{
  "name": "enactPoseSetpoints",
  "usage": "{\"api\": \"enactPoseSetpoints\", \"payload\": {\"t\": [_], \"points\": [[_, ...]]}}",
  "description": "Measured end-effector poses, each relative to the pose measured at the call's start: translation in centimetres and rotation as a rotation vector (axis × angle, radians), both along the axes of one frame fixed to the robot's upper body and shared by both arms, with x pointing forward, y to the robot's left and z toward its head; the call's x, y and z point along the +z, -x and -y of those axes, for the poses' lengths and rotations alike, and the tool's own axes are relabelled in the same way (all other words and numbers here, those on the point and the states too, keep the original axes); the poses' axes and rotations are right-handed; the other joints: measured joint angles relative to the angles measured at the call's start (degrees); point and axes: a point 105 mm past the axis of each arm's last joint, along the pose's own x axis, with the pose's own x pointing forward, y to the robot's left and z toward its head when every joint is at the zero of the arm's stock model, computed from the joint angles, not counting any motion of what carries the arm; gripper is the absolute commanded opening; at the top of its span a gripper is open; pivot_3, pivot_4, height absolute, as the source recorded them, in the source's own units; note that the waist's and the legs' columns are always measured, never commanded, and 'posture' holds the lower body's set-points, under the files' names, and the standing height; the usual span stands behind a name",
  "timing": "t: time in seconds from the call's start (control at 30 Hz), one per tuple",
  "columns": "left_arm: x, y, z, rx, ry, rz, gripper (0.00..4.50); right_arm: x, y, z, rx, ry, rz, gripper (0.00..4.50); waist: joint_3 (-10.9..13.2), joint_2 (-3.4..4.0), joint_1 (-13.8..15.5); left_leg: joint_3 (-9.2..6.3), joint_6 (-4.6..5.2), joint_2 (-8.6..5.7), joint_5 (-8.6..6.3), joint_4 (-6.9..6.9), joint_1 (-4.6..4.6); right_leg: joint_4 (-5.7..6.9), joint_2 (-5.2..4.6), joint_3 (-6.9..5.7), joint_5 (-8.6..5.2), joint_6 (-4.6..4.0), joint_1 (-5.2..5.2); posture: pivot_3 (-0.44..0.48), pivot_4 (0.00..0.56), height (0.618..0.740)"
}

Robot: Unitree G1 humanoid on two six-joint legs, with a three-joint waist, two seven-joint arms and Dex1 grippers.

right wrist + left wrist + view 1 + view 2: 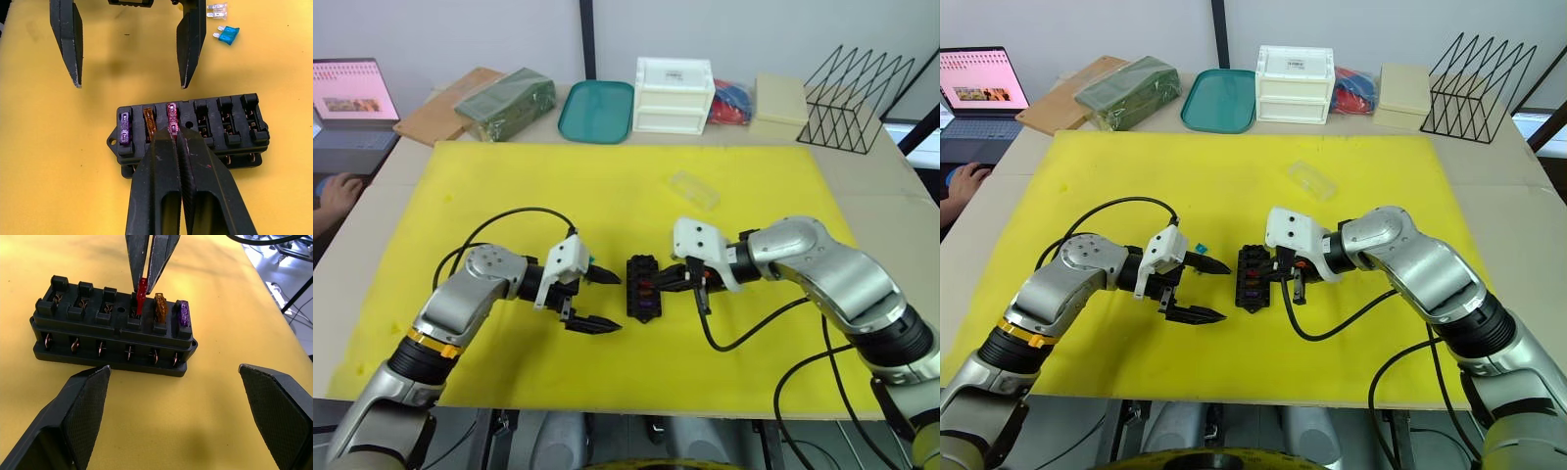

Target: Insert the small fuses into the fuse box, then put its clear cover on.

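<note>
While pinched between the right gripper's [175, 139] closed fingers, red blade fuse [142, 293] half-seated in black slotted fuse box [115, 330], frame centre. Could tilt and jam if pushed crooked. Left gripper [590, 300] spread wide, empty.

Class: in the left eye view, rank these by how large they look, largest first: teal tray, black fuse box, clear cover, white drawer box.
1. white drawer box
2. teal tray, about alike; ranking unsure
3. fuse box
4. clear cover, close to the fuse box
</note>
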Motion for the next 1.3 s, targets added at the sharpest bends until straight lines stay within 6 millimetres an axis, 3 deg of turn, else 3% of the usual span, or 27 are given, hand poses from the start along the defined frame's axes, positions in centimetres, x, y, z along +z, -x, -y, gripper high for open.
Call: {"api": "enactPoseSetpoints", "payload": {"t": [1.3], "points": [[0.1, 0.15, 0.49, 0.005, 0.014, 0.011, 4.49, 0.0, -0.44, -0.75, 0.029, 0.08, -0.004, 0.0, 0.0, 0.0, -0.1, 0.0, -0.01, 0.0, 0.0, 0.07, 0.04, 0.15, 0.0, 0.0, 0.01, -0.01, 0.0, 0.0, 0.15, 0.74]]}}
